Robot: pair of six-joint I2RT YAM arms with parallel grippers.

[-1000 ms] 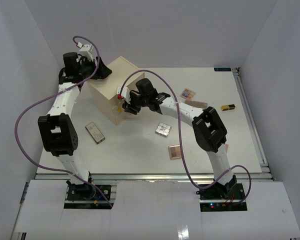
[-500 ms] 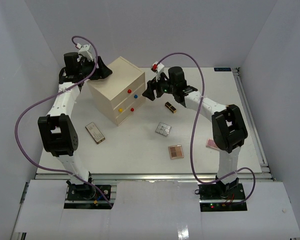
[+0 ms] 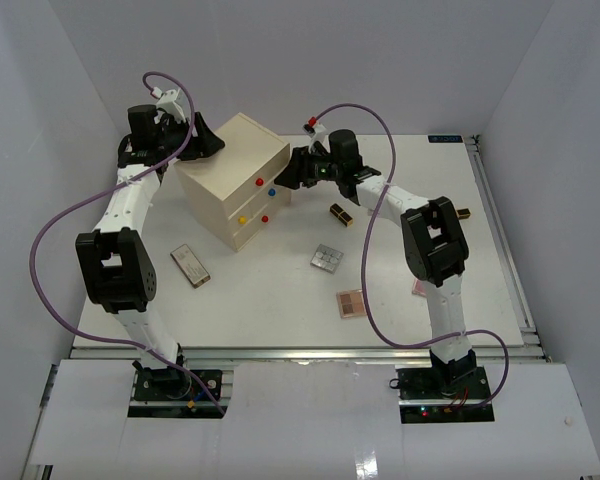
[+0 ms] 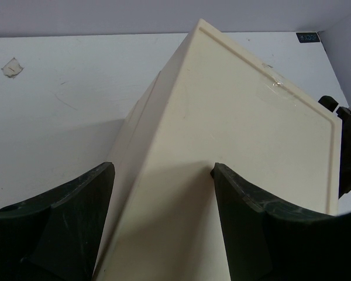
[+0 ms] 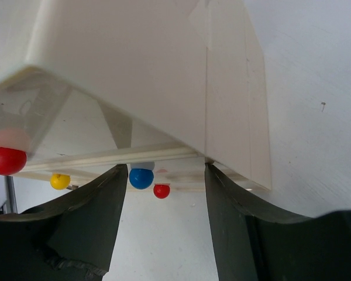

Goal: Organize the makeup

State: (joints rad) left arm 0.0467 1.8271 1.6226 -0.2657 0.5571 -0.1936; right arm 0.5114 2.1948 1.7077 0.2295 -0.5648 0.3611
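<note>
The cream drawer chest (image 3: 230, 180) stands at the back left. My left gripper (image 3: 212, 143) is open, its jaws straddling the chest's top left edge. My right gripper (image 3: 284, 177) is open and empty at the chest's right front corner, just above the blue knob (image 5: 141, 177). On the table lie a black-gold lipstick (image 3: 341, 214), a silver palette (image 3: 327, 258), a brown palette (image 3: 351, 303) and a flat palette (image 3: 190, 265) on the left. The sponges, bottle and tube are out of view.
A pink item (image 3: 420, 288) shows partly behind my right arm, and a small dark item (image 3: 464, 211) lies at the right. Red (image 5: 161, 191) and yellow (image 5: 59, 181) knobs stick out of the chest's front. White walls close in the table.
My right gripper has swung from the chest's front face up and right to its right front corner. The black-gold lipstick now shows beside the arm. My left arm has not moved.
</note>
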